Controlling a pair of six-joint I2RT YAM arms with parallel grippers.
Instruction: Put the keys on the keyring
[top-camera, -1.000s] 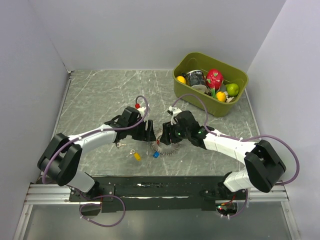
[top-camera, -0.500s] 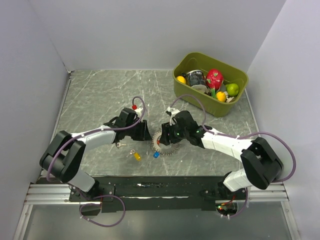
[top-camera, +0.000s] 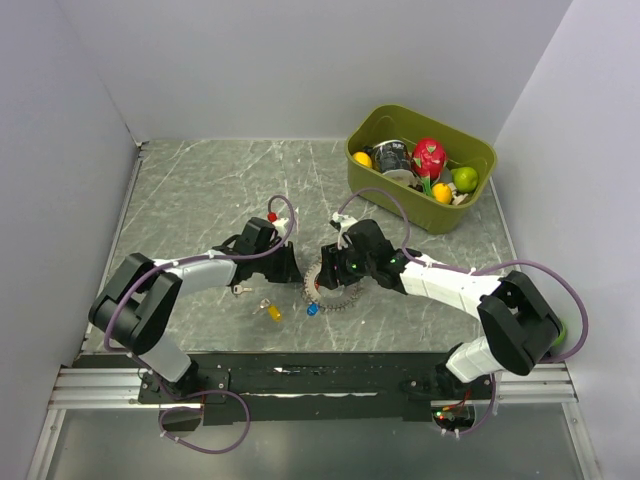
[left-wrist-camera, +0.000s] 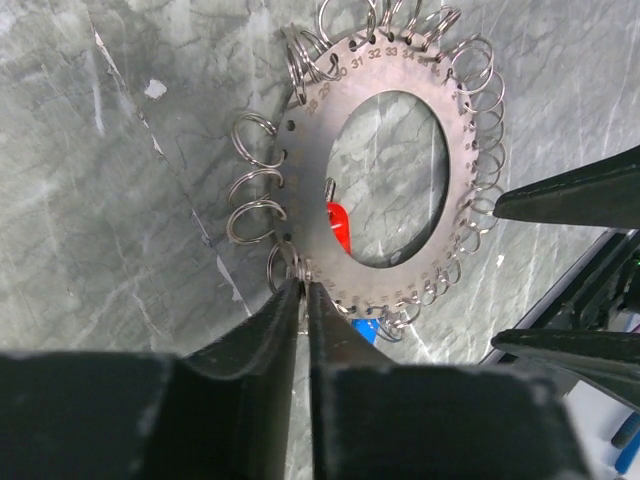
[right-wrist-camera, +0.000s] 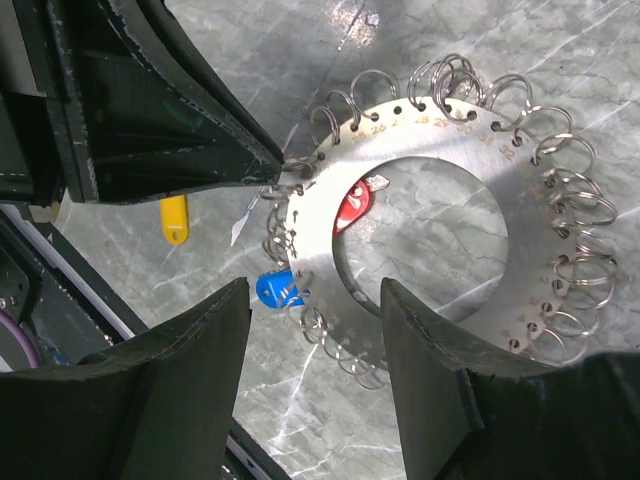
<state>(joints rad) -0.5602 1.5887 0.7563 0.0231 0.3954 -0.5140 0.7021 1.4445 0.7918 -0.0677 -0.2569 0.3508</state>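
The marble table (top-camera: 200, 190) holds a green bin (top-camera: 470, 200) at upper right. At centre frame the right gripper (right-wrist-camera: 310, 320) stands wide over the keyring (right-wrist-camera: 440, 125). The left gripper (left-wrist-camera: 298, 283) is pinched narrow on one small loop at its rim. A yellow-capped key (top-camera: 272, 312) lies loose to the keyring's lower left.

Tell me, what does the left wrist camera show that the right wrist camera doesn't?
Only left wrist: the narrow slit between the left gripper's fingers, closed onto a small wire loop. Only right wrist: a yellow-capped silver key on the marbled grey table. Both: the flat silver numbered keyring plate, its red-capped key and blue-capped key, and the open right gripper beside it.
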